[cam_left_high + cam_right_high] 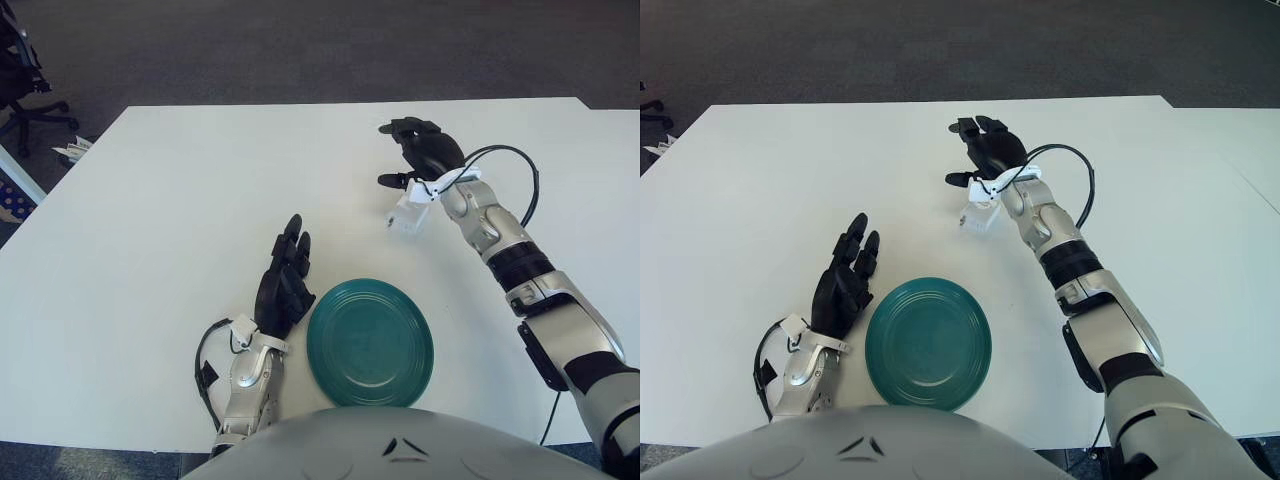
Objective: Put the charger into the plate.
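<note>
Lower centre: teal plate [371, 343] on white table [150, 230]. Left hand [285, 283] just left of plate, fingers extended, holding nothing. Above plate, white charger [406, 217] on table. Right hand [425, 150] at charger's far edge, fingers spread, unclenched.

No readable text, label, brand, number or sign shows in either view.
</note>
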{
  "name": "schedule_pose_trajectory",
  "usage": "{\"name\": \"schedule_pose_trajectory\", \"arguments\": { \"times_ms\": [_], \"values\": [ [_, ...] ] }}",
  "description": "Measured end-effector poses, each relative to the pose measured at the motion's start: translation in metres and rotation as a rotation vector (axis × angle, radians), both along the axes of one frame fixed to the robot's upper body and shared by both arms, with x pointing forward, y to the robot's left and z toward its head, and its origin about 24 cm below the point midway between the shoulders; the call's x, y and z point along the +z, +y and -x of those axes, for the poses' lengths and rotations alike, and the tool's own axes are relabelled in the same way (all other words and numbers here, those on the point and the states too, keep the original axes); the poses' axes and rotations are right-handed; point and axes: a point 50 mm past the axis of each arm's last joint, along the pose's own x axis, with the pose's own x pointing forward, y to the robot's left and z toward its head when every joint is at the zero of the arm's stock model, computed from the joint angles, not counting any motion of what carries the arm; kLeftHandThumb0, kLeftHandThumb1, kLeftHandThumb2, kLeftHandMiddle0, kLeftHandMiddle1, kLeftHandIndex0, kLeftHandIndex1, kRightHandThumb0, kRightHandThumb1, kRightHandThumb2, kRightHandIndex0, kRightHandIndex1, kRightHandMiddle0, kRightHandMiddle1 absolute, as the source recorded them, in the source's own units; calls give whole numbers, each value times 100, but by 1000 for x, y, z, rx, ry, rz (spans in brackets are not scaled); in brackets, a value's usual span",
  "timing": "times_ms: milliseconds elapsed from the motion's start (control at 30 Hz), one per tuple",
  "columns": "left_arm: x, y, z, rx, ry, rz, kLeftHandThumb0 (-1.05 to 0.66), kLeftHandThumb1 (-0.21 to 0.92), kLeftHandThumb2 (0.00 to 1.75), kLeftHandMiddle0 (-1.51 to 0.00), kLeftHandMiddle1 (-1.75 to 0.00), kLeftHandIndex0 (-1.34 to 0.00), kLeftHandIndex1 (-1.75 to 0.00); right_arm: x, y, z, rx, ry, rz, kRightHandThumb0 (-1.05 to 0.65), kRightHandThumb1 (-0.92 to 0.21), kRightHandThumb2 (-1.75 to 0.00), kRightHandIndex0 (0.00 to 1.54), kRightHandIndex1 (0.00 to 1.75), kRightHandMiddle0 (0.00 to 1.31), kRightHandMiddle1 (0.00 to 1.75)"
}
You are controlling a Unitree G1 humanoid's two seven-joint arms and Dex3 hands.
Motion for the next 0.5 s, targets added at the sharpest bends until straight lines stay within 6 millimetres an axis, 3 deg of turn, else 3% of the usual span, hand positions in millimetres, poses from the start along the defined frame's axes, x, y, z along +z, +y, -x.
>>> {"name": "schedule_pose_trajectory", "arguments": {
  "times_ms": [500],
  "values": [
    [0, 0, 0, -2, -2, -2, -99, 92, 112, -4, 0, 0, -28, -20, -5, 11, -21, 44, -1, -95, -92, -67, 18, 0, 0, 61]
  ]
}}
